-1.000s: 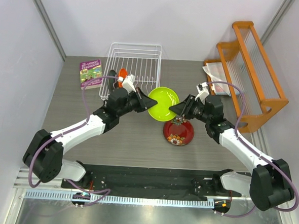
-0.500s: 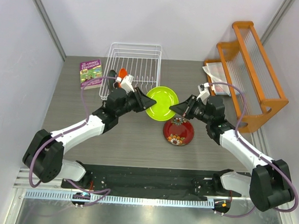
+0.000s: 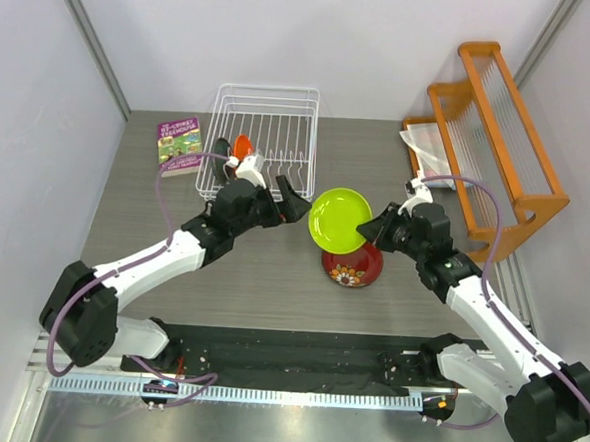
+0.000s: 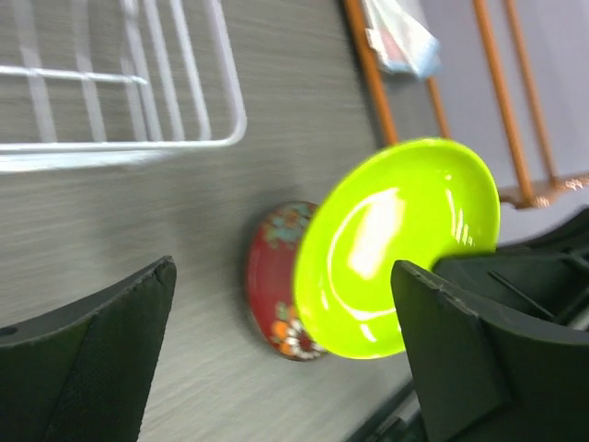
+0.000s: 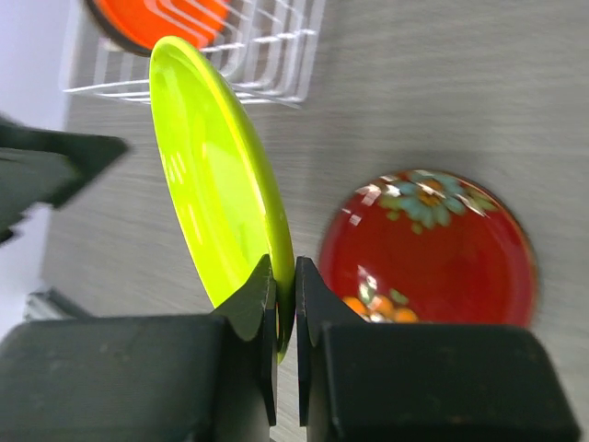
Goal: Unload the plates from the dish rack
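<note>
Dish rack [image 3: 271, 129] holding orange plate [image 3: 241, 146], lime plate [image 3: 339, 220] pinched in right claw [image 3: 365, 228]

lime green plate [image 5: 207, 175] in right gripper's [image 5: 283, 281] pinch; red floral plate [image 5: 433, 253] at three o'clock, orange plate [image 5: 156, 18] at eleven

The left gripper [image 3: 289, 199] opens wide and lets go of the lime green plate [image 3: 340, 220]. The right gripper [image 3: 368, 228] pinches it alone now and carries it over the dark red plate [image 3: 352, 271].
</note>
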Robot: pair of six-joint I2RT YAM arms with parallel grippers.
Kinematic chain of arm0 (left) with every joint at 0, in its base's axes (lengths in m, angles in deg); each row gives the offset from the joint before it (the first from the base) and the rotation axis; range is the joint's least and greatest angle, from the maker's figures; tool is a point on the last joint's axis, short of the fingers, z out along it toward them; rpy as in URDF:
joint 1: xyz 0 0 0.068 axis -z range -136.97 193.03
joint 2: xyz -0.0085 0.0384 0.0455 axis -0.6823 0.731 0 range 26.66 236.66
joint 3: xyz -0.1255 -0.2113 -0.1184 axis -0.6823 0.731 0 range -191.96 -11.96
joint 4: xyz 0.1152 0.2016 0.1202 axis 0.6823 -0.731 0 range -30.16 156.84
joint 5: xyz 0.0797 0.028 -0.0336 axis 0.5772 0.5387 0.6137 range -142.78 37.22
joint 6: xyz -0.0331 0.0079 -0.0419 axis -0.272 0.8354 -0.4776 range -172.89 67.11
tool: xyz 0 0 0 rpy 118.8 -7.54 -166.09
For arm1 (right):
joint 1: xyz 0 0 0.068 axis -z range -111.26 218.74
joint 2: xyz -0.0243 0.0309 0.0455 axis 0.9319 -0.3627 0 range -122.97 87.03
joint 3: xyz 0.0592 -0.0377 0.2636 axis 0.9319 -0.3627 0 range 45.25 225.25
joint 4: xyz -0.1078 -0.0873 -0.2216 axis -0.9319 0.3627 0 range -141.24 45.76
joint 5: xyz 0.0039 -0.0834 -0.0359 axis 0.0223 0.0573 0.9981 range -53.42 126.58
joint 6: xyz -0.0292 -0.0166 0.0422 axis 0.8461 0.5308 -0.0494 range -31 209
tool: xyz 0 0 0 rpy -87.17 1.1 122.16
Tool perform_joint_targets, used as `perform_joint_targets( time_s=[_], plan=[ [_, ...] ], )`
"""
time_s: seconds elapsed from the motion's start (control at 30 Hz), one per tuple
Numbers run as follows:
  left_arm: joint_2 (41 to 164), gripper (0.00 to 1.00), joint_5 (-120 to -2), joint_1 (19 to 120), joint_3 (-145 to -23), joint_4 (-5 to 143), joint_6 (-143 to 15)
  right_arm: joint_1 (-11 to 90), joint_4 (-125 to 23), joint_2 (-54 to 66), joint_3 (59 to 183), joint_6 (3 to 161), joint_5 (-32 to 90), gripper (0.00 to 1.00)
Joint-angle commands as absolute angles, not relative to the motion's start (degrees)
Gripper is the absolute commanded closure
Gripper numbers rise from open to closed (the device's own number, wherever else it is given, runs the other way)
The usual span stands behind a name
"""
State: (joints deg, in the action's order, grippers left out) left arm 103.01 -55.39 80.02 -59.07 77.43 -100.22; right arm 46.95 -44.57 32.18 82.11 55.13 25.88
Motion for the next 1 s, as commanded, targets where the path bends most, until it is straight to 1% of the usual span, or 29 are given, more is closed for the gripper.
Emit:
perform_joint_targets(
  time_s=[0.0,0.1,0.13,0.23,0.47,0.73,0.77,0.83,0.9,0.93,0.97],
  plan=[
    [98.20,0.01,-37.98,80.03,-64.95,68.61,-92.45,46.94,-35.70,34.47,83.66,56.04,35.68,0.99],
    [98.63,0.01,-31.36,80.03,-68.47,64.21,-86.48,46.85,-34.72,33.95,82.26,55.51,36.31,0.99],
    [98.99,0.01,-27.16,80.03,-69.52,62.55,-84.73,46.85,-34.72,33.51,81.73,55.34,36.32,0.99],
    [101.18,0.01,-20.20,79.94,-72.60,60.43,-82.08,46.94,-34.54,31.05,81.46,54.37,36.32,0.99],
    [105.93,0.00,-15.08,79.50,-76.12,59.81,-77.68,46.85,-34.46,27.18,80.41,53.40,36.32,0.99],
    [108.04,0.01,-15.87,78.45,-75.95,59.19,-78.99,46.85,-35.34,24.72,79.27,53.31,32.37,0.98],
    [108.22,0.00,-15.78,78.27,-75.51,59.19,-79.00,46.94,-35.25,24.54,79.18,53.31,32.10,0.87],
    [108.31,0.01,-16.22,77.66,-75.33,59.28,-79.08,46.85,-35.07,24.19,78.92,53.31,31.66,0.83],
    [108.66,0.01,-16.48,77.13,-75.33,59.28,-79.35,46.85,-34.90,23.84,78.74,53.32,32.01,0.74],
    [108.92,0.00,-17.18,76.43,-75.42,59.02,-79.44,46.94,-34.81,23.66,78.65,53.31,32.53,0.70],
    [109.01,0.01,-17.53,76.08,-75.42,59.02,-79.61,46.85,-34.55,23.49,78.65,53.49,32.71,0.59]
  ],
)
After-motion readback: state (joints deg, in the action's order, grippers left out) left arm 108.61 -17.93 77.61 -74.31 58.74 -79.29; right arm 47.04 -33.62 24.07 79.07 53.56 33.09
